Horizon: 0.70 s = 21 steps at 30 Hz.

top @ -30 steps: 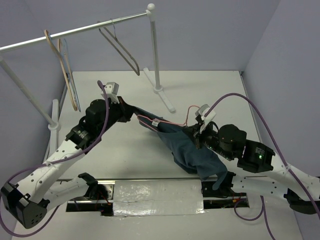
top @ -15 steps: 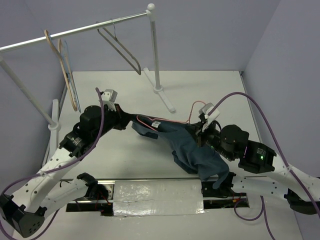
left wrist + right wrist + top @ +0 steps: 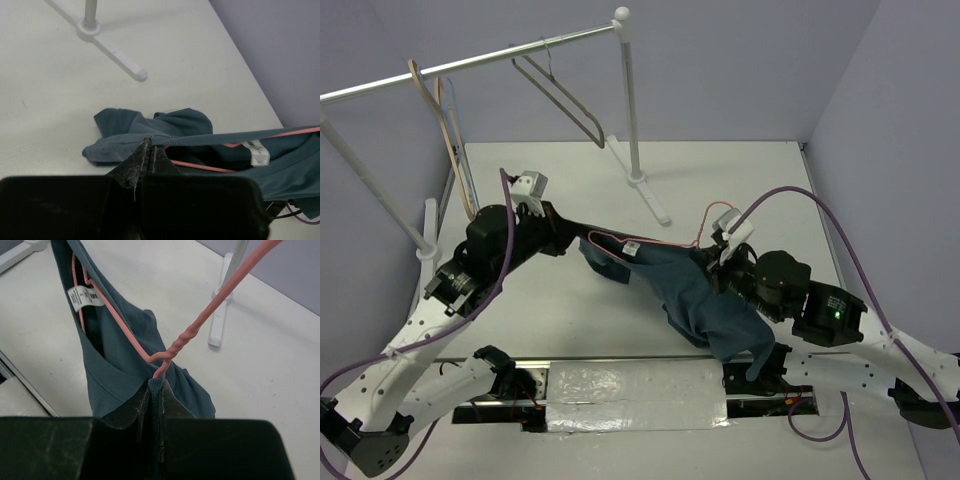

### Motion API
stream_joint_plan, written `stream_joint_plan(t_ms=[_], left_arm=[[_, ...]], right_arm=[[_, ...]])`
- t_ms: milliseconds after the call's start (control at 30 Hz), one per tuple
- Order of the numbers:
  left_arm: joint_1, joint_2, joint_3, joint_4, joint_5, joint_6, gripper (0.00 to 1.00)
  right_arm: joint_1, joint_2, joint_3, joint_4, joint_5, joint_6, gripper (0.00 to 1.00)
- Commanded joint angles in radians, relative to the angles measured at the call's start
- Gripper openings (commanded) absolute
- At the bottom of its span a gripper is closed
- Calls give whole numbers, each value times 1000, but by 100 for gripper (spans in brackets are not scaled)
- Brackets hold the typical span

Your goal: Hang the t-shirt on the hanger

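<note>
Stretching taut, t-shirt point(image 3: 710, 300) collar is pinched by closed left gripper point(image 3: 148, 145) and closed right gripper point(image 3: 156, 382), hanger point(image 3: 200, 322) threaded through neck.

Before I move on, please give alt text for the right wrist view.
The right gripper, shut, pinches the neckline of a dark blue t-shirt above a white table. A pink wire hanger runs through the neck opening, its twisted stem rising to the upper right; a white label shows inside the collar.

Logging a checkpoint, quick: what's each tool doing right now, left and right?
Left tool: closed, pinching the t-shirt collar.
Right tool: closed on the t-shirt; hanger wire meets its tips, grip on it unclear.
</note>
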Motion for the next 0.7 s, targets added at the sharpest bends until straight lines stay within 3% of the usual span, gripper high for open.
stream_joint_plan(t_ms=[0,200,367,467,667], left_arm=[[28,11,132,-42,-30,54,0],[28,47,225,-77,10,66,0],[25,115,224,-1,171,51,0],[-27,167,245,19,191,50,0],[-246,256,380,-70,42,103,0]], right_arm=[[-4,14,4,-1,106,-43,0],[-4,60,7,34,99,-55,0],[-1,118,26,146,-10,-75,0],[-4,173,41,212,-35,-98,0],[-2,270,72,249,-18,-130,0]])
